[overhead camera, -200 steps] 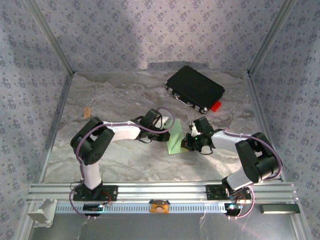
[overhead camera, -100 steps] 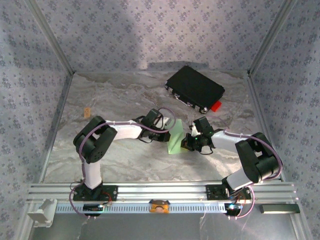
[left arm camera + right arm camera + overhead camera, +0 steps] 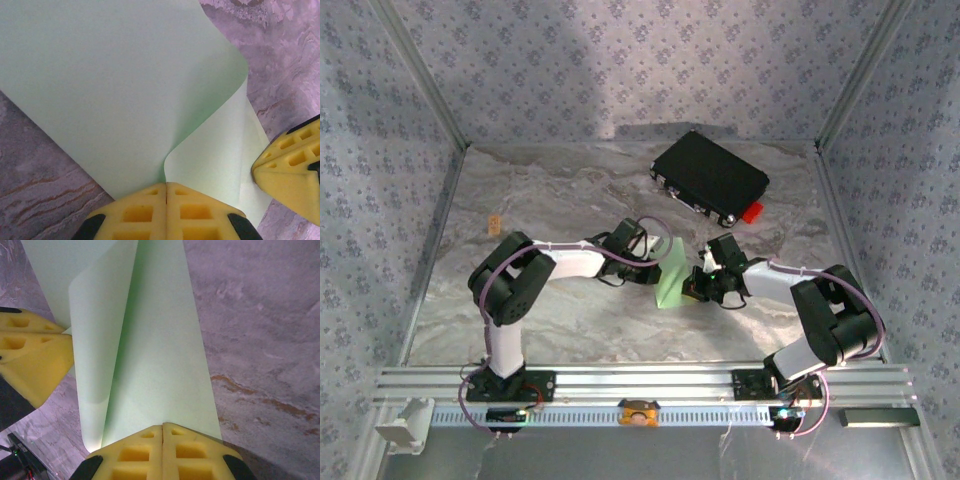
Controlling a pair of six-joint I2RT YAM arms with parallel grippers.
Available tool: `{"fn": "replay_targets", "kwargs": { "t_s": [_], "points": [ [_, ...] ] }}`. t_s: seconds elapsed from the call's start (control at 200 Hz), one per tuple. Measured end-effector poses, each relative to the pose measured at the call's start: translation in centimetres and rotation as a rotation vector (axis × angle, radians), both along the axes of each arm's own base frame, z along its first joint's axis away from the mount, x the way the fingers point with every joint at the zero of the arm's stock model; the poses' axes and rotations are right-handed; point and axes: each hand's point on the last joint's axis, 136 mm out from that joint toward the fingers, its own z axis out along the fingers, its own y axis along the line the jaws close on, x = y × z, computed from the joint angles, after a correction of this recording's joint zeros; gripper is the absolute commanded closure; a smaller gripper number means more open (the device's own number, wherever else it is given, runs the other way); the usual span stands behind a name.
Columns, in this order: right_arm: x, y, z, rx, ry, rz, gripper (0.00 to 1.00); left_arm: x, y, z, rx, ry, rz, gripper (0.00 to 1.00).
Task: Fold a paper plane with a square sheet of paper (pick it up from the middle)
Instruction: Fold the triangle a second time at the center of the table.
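Both grippers are pressed shut on the same piece of paper at the middle of the table. Left gripper (image 3: 166, 192): its two yellow fingers meet with no gap, pinching one edge of the square sheet of paper (image 3: 115, 85) at the spot where the sheet curls back over itself. Right gripper (image 3: 163, 432): its yellow fingers are likewise closed together, nipping an edge of the sheet from the opposite side.

The sheet is thin, pale green and unmarked. It is bent double, not flat. In the left wrist view a broad upper layer curves round in a soft roll to a narrower layer beneath. In the right wrist view a long flap lies folded over the rest along a straight lengthwise line. From above, the paper reads as a narrow green strip held between the two fingertips. Whether its lower edge touches the surface cannot be told.

Each wrist camera also catches the other arm's yellow fingers just beside the paper.

Beneath is a grey marbled table (image 3: 560, 200). Well apart, towards the far right corner, lies a black rectangular case (image 3: 710, 178), turned at an angle, with a small red tab (image 3: 752, 212) at its near right corner. A small tan object (image 3: 494, 222) sits near the left wall. Patterned blue-grey walls (image 3: 620, 70) enclose the space.
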Motion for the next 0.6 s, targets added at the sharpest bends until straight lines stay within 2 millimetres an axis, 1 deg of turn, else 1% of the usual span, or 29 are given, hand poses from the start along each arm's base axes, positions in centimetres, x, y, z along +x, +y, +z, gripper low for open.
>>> {"fn": "replay_targets", "kwargs": {
  "t_s": [0.235, 0.6],
  "points": [
    [0.00, -0.02, -0.01, 0.000, 0.000, -0.001, 1.00, 0.26, -0.42, 0.52, -0.009, -0.014, -0.008, 1.00],
    [0.01, -0.01, 0.00, 0.001, -0.001, -0.001, 1.00, 0.13, -0.18, 0.30, 0.006, -0.008, -0.009, 1.00]
  ]
}}
